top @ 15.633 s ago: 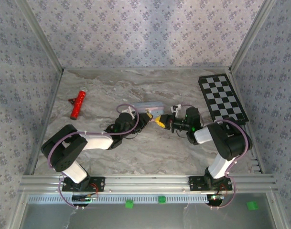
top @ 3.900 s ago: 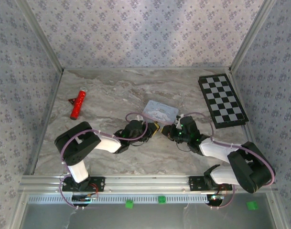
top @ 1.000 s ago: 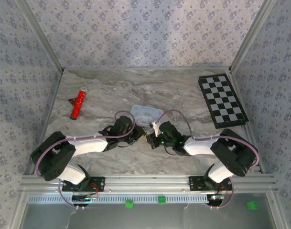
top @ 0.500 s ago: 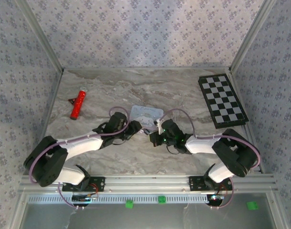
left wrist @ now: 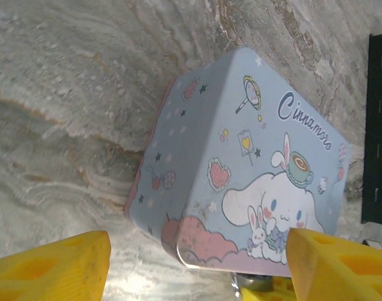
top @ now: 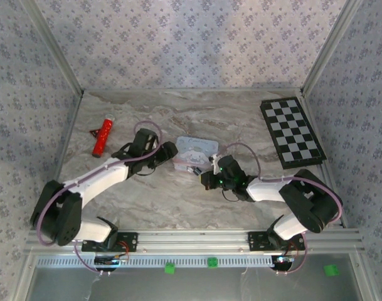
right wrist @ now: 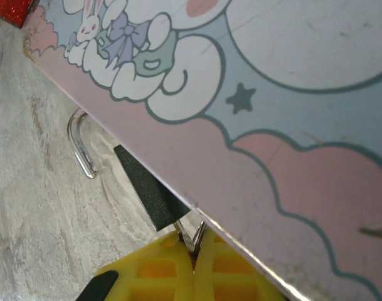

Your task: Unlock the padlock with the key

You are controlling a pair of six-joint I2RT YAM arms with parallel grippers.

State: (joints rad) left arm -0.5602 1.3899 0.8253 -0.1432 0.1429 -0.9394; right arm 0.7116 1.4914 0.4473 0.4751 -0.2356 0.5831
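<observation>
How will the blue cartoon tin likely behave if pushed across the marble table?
The tin lies flat and broad, so it probably slides rather than tips. Its glossy printed lid looks slippery to pinch.

The left arm (top: 103, 177) and the right arm (top: 272, 187) are built alike. Each has smooth, glossy white link shells with rounded ends, joined by bulky black cylindrical joint housings. A thin lilac cable (top: 243, 145) runs along each arm in loose loops. Each arm rises from a flat black base plate (top: 106, 240), with short red wires showing beside it. The left gripper (left wrist: 200, 257) has blocky, bright yellow plastic fingers (left wrist: 49, 266) with shallow moulded recesses. The right gripper (right wrist: 192, 248) has matching yellow fingers, patterned with a grid of square pockets and edged by a black part.
</observation>
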